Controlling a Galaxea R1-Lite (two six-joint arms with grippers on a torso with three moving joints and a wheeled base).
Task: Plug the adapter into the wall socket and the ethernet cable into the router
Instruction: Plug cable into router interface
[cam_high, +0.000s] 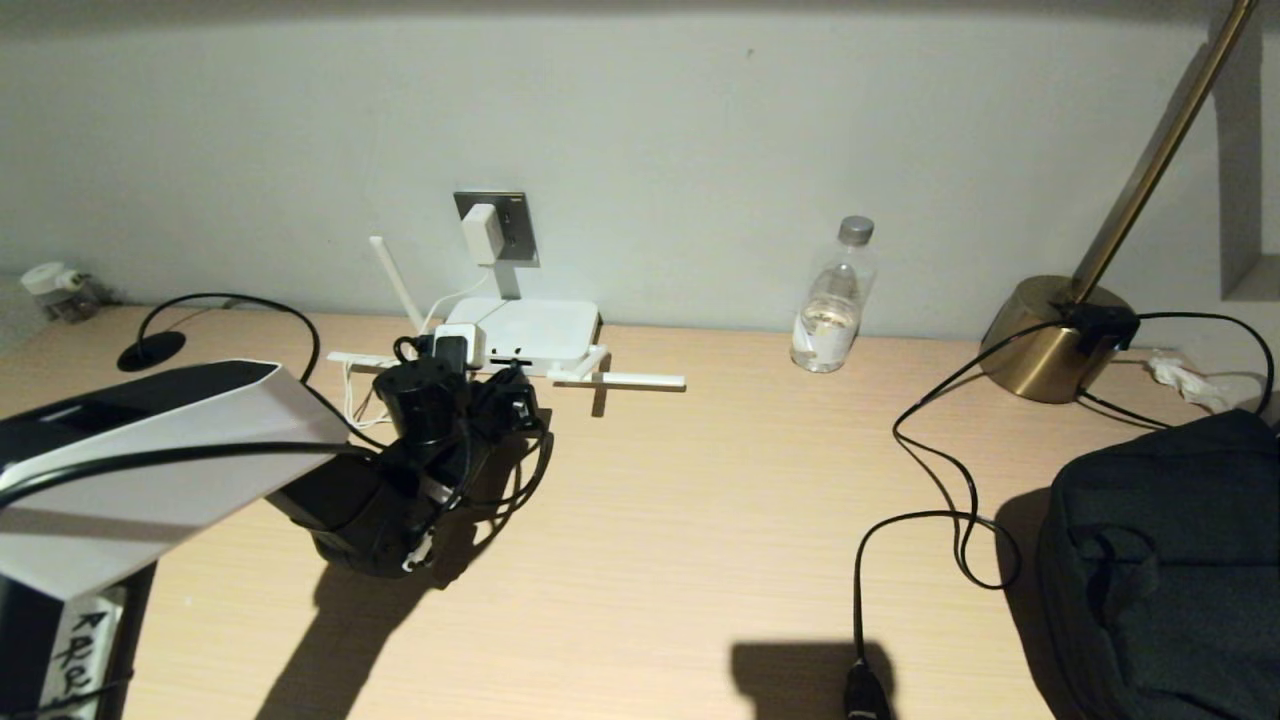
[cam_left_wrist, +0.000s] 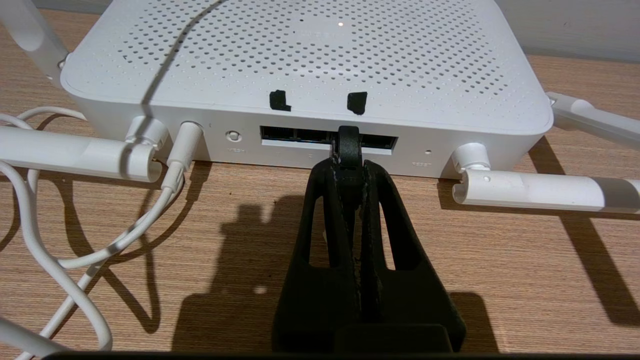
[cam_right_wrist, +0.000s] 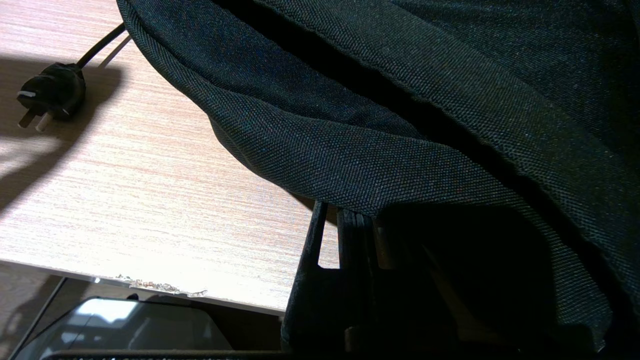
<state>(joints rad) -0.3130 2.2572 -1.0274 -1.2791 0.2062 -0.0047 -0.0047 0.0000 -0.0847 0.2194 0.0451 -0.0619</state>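
White adapter (cam_high: 480, 233) sat in the wall socket (cam_high: 515, 222) above our router (cam_high: 522, 330). At the left wrist, our left gripper (cam_left_wrist: 348, 165) clenched the ethernet cable (cam_left_wrist: 348, 145) at the router's ports. Our right gripper (cam_right_wrist: 345, 225) sat clenched beneath a black bag (cam_right_wrist: 400, 100).

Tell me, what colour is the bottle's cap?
The bottle's cap is grey or silver, seen best in the head view.

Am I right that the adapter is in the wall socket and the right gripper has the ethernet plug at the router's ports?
Not quite: it is the left gripper, not the right. The left wrist view shows it shut on the ethernet plug at the router's ports. The adapter is in the wall socket.
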